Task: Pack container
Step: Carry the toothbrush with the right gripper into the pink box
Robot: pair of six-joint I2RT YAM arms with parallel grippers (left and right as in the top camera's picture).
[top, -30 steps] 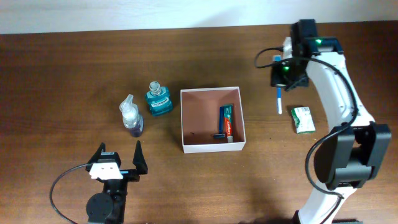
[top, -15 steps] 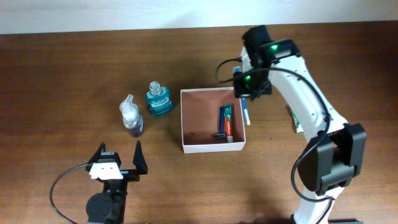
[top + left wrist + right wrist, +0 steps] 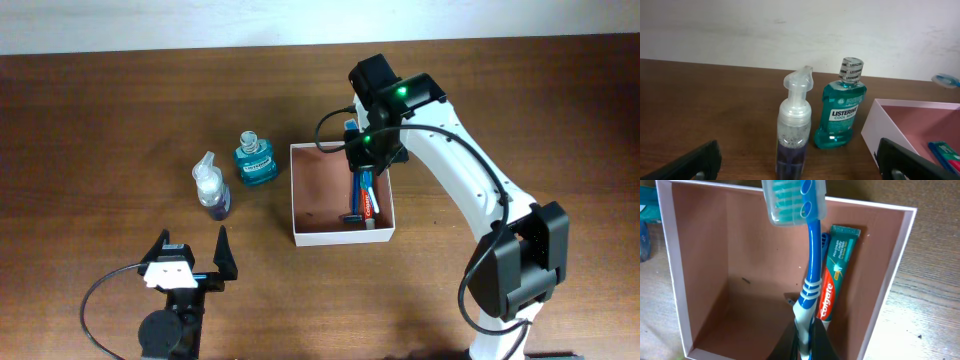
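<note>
The container (image 3: 320, 190) is a shallow square box with white walls and a pinkish-brown inside, at the table's middle. In it lie a Colgate toothpaste tube (image 3: 367, 195) and a small dark blue item (image 3: 352, 218) along the right wall. My right gripper (image 3: 368, 150) hangs over the box's far right corner, shut on a blue and white toothbrush (image 3: 810, 255) by its handle. In the right wrist view the capped brush head (image 3: 795, 200) points away over the container's inside (image 3: 740, 280), beside the toothpaste (image 3: 832, 280). My left gripper (image 3: 190, 262) is open and empty near the front edge.
A teal Listerine bottle (image 3: 255, 160) and a clear foam pump bottle (image 3: 211, 187) stand left of the box. Both show upright in the left wrist view, the pump bottle (image 3: 795, 125) nearer than the Listerine (image 3: 842, 112), with the box wall (image 3: 885, 132) to the right.
My right arm has swung left from the table's far right to over the box, carrying the toothbrush. The left arm has not moved.
</note>
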